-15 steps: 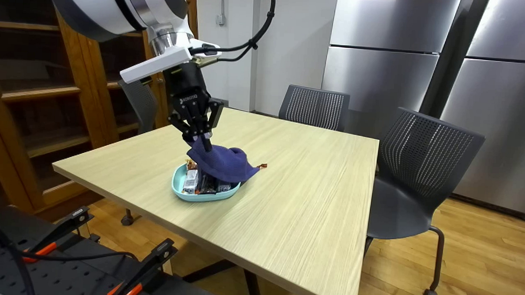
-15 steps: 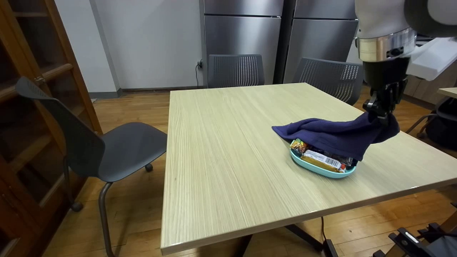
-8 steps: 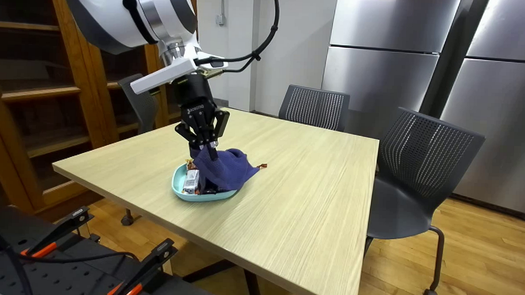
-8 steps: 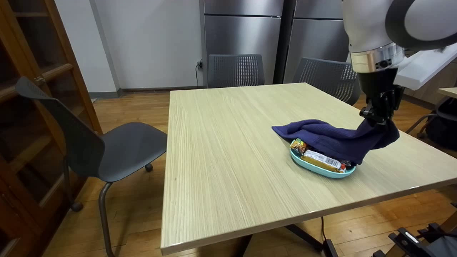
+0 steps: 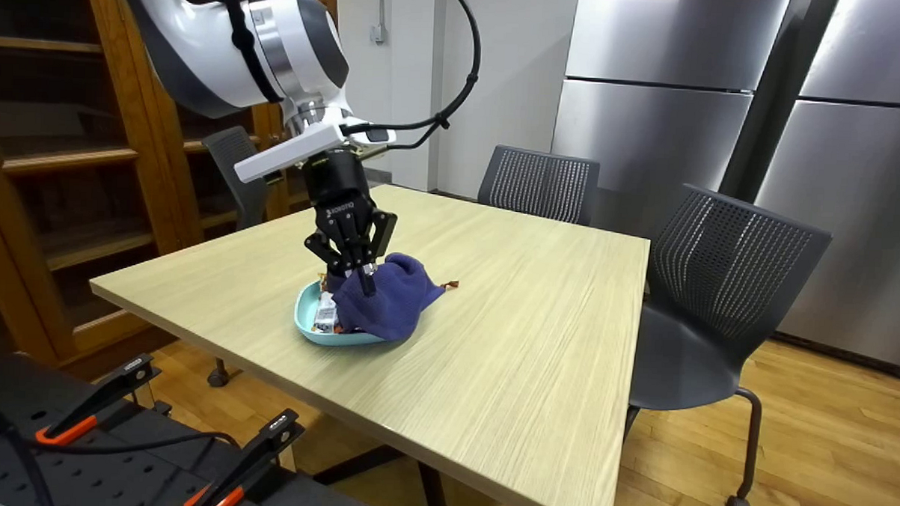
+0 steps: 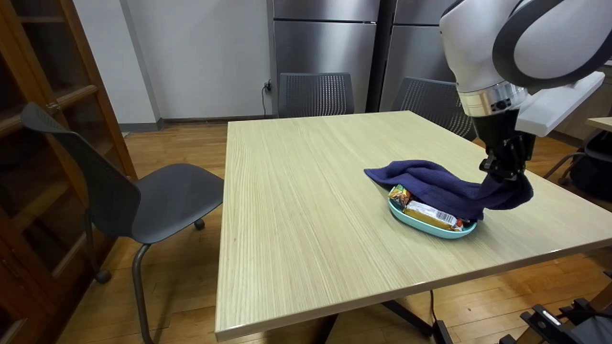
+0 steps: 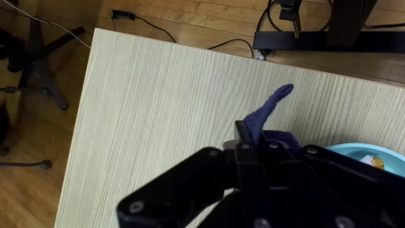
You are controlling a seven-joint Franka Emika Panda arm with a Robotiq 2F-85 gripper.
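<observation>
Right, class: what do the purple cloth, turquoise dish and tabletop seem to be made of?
Purple cloth: matte textile, by its soft folds and textured surface; fibre unclear.
Turquoise dish: probably smooth plastic, by its even colour.
Tabletop: satin wood or laminate, by its streaky grain.

Rumpled purple cloth, one end pinched in the claw, partly draped over a turquoise tray

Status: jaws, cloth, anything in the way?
Jaws shut on purple cloth. Cloth partly draped over turquoise dish. Possible snag: wrapped snacks in dish, partly under cloth.
</observation>
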